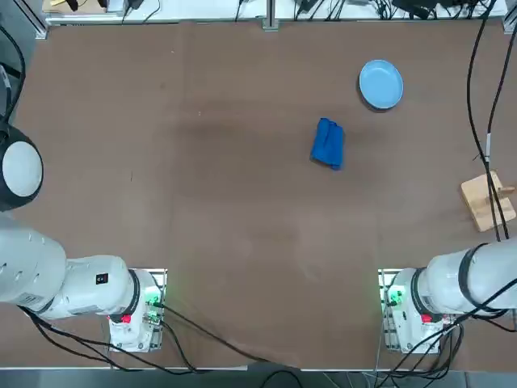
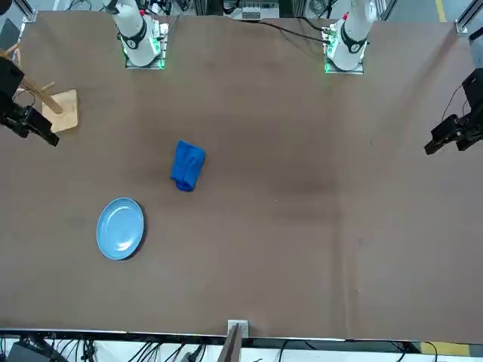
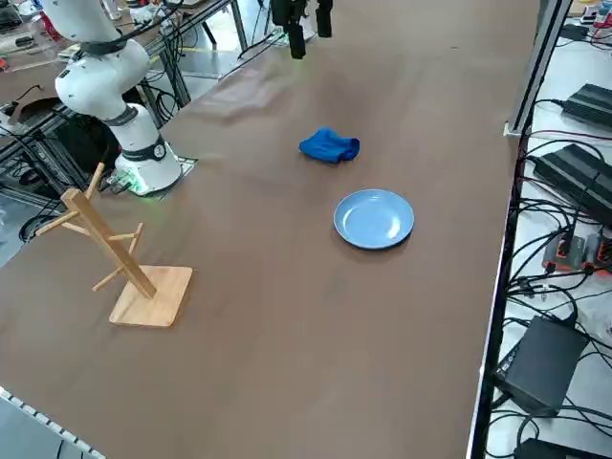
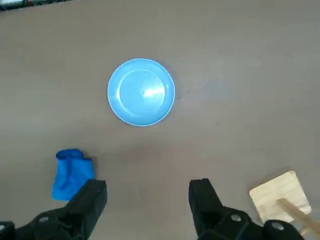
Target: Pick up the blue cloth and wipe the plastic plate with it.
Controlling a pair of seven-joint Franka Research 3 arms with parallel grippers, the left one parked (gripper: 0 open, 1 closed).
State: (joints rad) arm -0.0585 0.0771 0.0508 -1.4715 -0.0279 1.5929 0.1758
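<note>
On desk point(image 1: 202, 202): blue cloth point(image 1: 328, 144) crumpled near plastic plate point(image 1: 380, 84), apart; right tool point(image 4: 148, 197) high above, wide, empty.

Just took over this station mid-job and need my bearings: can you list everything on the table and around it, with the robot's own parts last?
blue cloth: one, deep royal blue, bunched up, lying mid-table, apart from the plate.
plastic plate: one, light sky blue, round, flat on the table beyond the cloth, nothing on it.
wooden rack: one, pale wood, upright pegs on a square base, near the table's right edge.
table: one, brown surface.
right gripper: one, black fingers, open, held high above the table, holding nothing, with the cloth and plate both below it in the wrist view.
</note>
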